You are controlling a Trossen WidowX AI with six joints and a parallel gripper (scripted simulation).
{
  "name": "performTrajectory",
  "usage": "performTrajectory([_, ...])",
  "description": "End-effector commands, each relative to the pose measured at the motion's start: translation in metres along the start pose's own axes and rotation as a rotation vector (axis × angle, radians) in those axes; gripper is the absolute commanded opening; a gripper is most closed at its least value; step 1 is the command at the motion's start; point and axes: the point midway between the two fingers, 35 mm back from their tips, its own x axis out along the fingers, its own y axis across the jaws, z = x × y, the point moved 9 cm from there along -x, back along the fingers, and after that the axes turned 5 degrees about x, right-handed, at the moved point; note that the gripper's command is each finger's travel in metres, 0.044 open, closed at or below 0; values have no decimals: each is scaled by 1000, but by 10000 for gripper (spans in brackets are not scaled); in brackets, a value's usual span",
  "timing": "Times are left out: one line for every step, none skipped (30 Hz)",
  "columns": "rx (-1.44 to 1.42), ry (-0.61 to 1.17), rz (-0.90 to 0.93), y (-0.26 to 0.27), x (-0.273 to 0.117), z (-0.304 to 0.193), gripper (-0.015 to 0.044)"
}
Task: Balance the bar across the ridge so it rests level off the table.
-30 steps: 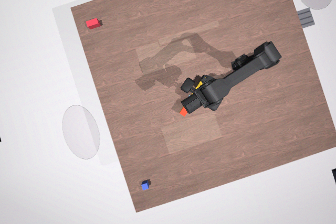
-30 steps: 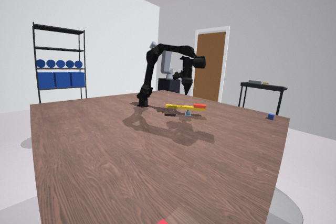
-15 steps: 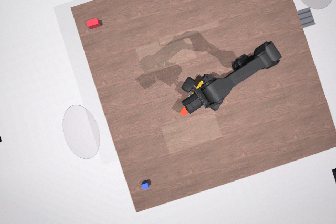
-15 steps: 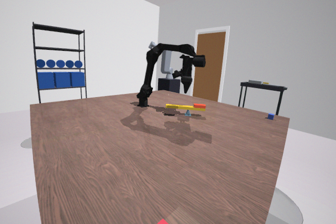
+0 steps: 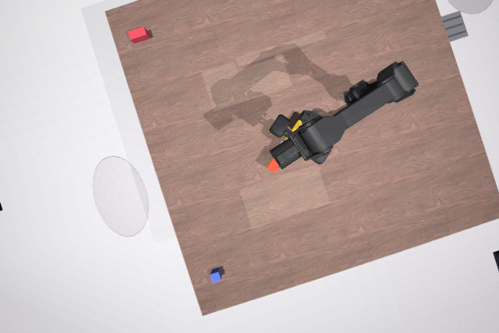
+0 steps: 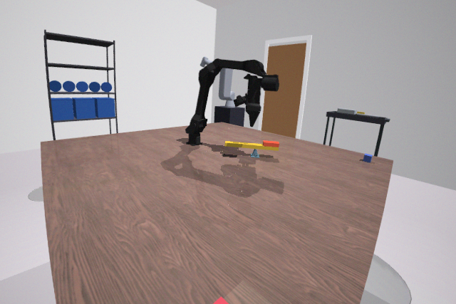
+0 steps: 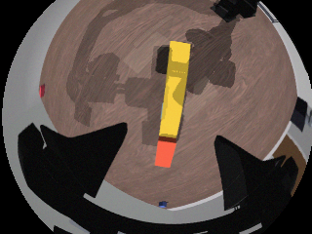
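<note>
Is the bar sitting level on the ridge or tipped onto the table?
Level. In the exterior view the bar rests across the ridge, both ends off the table.

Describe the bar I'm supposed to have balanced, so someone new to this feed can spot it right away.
Start at the wooden table and find the black arm's open gripper hanging above its middle. Directly below lies the bar, a long yellow strip resting roughly level on a small blue-grey ridge. Its orange-red end block sets it apart from the small red and blue cubes at the table's edges.
</note>
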Motion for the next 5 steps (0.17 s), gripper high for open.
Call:
performTrajectory([0,-1,0,0,0,0,440])
performTrajectory([0,-1,0,0,0,0,440])
performTrajectory([0,-1,0,0,0,0,440])
performTrajectory([0,-1,0,0,0,0,440])
performTrajectory([0,-1,0,0,0,0,440])
